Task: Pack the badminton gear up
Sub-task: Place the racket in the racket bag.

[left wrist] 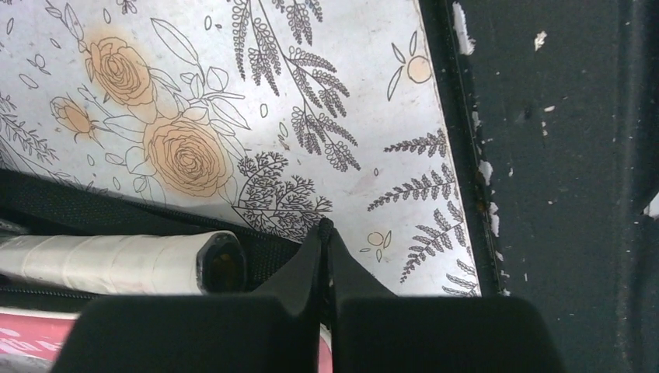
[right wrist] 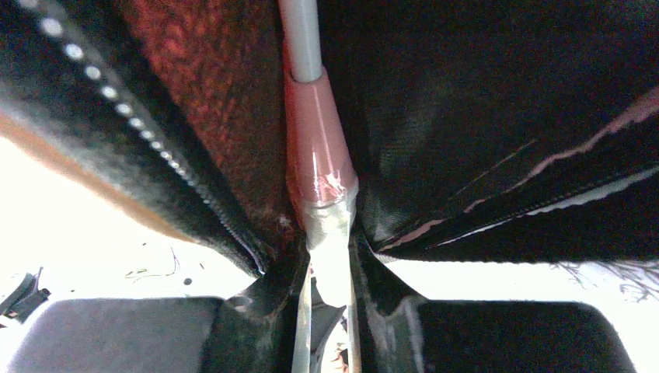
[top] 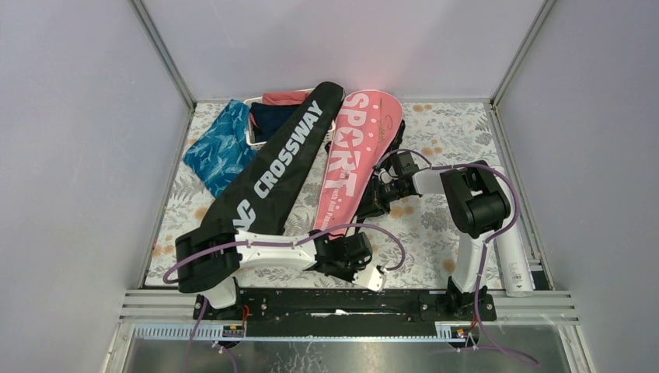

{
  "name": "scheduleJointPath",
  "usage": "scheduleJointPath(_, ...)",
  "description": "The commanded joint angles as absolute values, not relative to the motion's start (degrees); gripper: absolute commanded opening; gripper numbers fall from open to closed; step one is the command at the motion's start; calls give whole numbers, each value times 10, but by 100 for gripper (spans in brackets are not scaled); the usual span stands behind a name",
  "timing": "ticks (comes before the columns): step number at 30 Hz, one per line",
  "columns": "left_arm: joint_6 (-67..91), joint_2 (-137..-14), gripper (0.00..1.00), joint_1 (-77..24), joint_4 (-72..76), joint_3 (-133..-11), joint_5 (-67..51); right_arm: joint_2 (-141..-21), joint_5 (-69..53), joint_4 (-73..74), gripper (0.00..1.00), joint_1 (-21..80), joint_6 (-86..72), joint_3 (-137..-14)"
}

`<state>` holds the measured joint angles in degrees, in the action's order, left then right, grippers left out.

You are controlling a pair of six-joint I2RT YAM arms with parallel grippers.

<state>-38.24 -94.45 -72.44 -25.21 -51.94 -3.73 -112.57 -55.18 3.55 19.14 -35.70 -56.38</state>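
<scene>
Two racket-shaped fabric bags lie side by side in the overhead view. The black "CROSSWAY" bag (top: 272,175) runs diagonally with its narrow end across the white slatted plastic basket (top: 253,134). The pink "SPORT" bag (top: 353,159) is just to its right, and the long white shuttlecock tube (top: 514,260) lies well apart at the table's right edge. The left gripper (top: 369,268) sits low beside the black rail (top: 334,299), near the pink bag's narrow end, while the right gripper (top: 379,199) is at the pink bag's right edge. From the left wrist, the black fingers (left wrist: 299,272) are pressed together on nothing, just beside the butt of a white-taped racket handle (left wrist: 109,264) lying against a black bag edge. From the right wrist, the claw pinches a pink-coned racket (right wrist: 315,132) on its taped grip just below the cone. Its grey shaft runs into a dark, zip-edged opening that I take for the pink bag's mouth. The rackets should be light and stiff at the handle but thin and bendable along the shaft, so the wrapped grip is the place to hold. The bags look limp and likely to sag shut, so they are best taken at the zipper edge. The tube looks smooth and apt to roll, so grip it across its middle.
</scene>
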Motion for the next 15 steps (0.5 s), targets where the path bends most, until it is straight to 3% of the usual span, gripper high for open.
scheduleJointPath(1,-414,-946,0,-738,-261,-516,-45,-1125,-487,-73,0,168,-381,-621)
scheduleJointPath(15,-450,-935,0,-760,-378,-572,-231,-1118,-524,-118,0,168,-434,-638)
